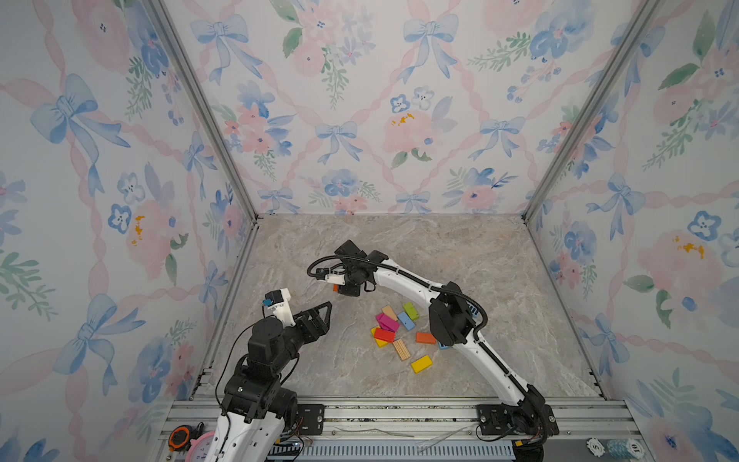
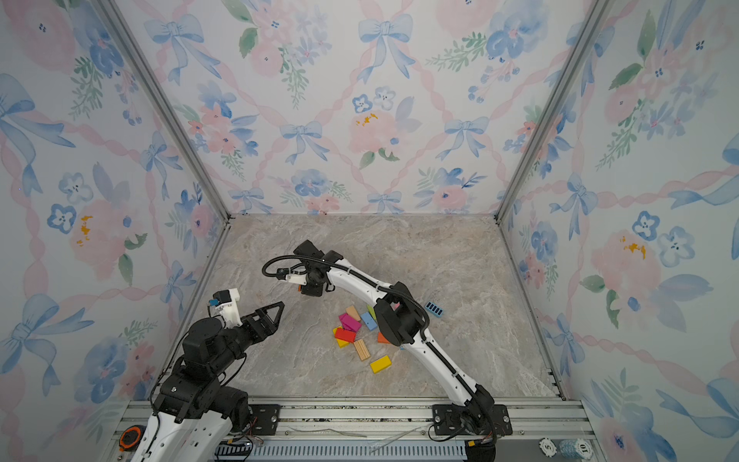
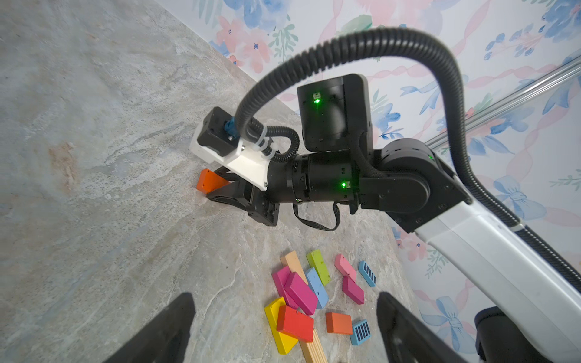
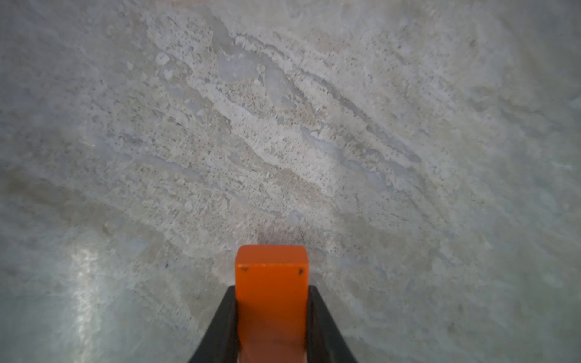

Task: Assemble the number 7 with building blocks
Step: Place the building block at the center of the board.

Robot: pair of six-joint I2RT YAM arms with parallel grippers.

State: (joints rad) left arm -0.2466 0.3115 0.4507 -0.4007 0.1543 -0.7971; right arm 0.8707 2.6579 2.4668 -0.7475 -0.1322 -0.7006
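Several building blocks lie in a loose pile (image 1: 400,332) on the marble table, seen in both top views: yellow (image 1: 421,364), lined wood (image 1: 401,349), red (image 1: 384,335), magenta (image 1: 388,321), green (image 1: 410,310), orange (image 1: 425,338). A striped blue block (image 2: 434,309) lies to the right. My right gripper (image 4: 272,290) is shut on another orange block (image 4: 271,276), low over bare table left of and beyond the pile (image 1: 336,286). My left gripper (image 3: 283,297) stands open and empty, left of the pile (image 1: 326,310). The number 7 is out of view.
The right arm's elbow (image 1: 452,320) hangs over the pile's right side. Floral walls close in three sides. An aluminium rail (image 1: 400,412) runs along the front edge, with a tape measure (image 1: 178,438) and poker chips (image 1: 596,446) below it.
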